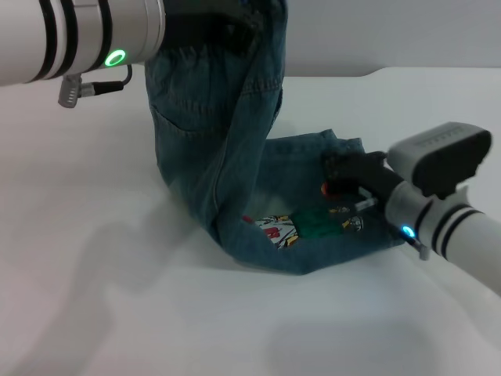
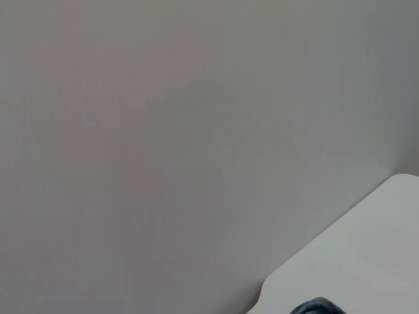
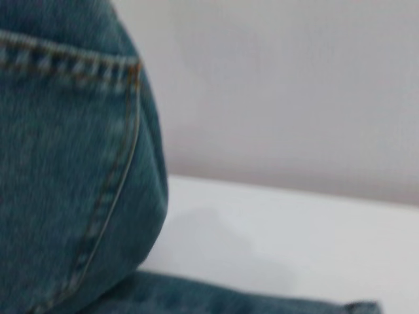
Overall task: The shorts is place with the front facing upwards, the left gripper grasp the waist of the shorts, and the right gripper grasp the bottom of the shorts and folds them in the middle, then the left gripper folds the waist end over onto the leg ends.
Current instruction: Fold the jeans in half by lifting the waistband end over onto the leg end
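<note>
White worktop (image 1: 117, 298) carrying the shorts (image 1: 235, 180), centre frame. Final fold: my left hand (image 1: 211, 23), upper left, clamped on the waist (image 1: 262, 31), is lifting it. My right hand (image 1: 344, 168), grip unclear, is moving over the leg ends (image 1: 329, 227). Next: carry waist over, release.

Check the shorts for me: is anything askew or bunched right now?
Nothing damaged. The shorts hang lifted from the left gripper at the waist, draping unevenly, while the right gripper moves over the leg ends lying on the table.
</note>
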Available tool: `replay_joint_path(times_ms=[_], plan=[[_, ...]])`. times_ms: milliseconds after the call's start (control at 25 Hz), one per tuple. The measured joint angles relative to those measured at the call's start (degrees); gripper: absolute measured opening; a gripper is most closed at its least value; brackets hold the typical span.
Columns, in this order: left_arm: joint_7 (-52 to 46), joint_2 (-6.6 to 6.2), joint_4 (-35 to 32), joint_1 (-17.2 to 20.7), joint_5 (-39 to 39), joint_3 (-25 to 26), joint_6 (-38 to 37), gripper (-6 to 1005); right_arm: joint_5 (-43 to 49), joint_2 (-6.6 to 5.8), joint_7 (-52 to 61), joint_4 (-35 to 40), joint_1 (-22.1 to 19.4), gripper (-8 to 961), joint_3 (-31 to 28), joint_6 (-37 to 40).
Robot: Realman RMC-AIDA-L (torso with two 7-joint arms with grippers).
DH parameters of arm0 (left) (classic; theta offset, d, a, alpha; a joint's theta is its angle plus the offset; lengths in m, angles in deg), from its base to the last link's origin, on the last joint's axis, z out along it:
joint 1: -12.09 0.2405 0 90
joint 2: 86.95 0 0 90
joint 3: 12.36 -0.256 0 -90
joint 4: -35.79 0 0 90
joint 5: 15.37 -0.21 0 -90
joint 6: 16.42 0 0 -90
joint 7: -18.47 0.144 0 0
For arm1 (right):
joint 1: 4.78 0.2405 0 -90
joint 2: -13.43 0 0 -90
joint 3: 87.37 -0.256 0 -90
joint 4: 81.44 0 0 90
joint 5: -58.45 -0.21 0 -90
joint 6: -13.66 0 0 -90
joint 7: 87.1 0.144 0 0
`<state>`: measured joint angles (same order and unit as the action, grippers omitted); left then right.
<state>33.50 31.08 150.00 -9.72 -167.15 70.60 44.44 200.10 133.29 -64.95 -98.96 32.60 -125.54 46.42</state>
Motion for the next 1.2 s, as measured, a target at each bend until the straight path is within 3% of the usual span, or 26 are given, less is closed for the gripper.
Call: replay_joint_path(times_ms=[280, 720, 1040, 1200], plan=[[0.0, 0.00, 0.1, 0.4, 0.1, -0.2, -0.2, 59, 0.0, 0.03, -9.9, -1.7, -4.6, -1, -5.4, 5.1], [0.0, 0.00, 0.1, 0.5, 0.1, -1.0, -0.5, 58, -0.1, 0.02, -10.1, -1.8, -4.7, 0, -5.3, 4.8], [0.0, 0.04, -1.4, 1.7, 1.7, -4.8, -4.1, 64, -3.2, 0.02, -12.6, -1.6, -5.1, 0, -5.6, 5.6], [6.2, -0.04, -3.6, 5.4, 5.5, -10.2, -11.3, 67, -11.0, -0.56, -20.7, -2.9, -7.9, 1, -5.8, 10.3]])
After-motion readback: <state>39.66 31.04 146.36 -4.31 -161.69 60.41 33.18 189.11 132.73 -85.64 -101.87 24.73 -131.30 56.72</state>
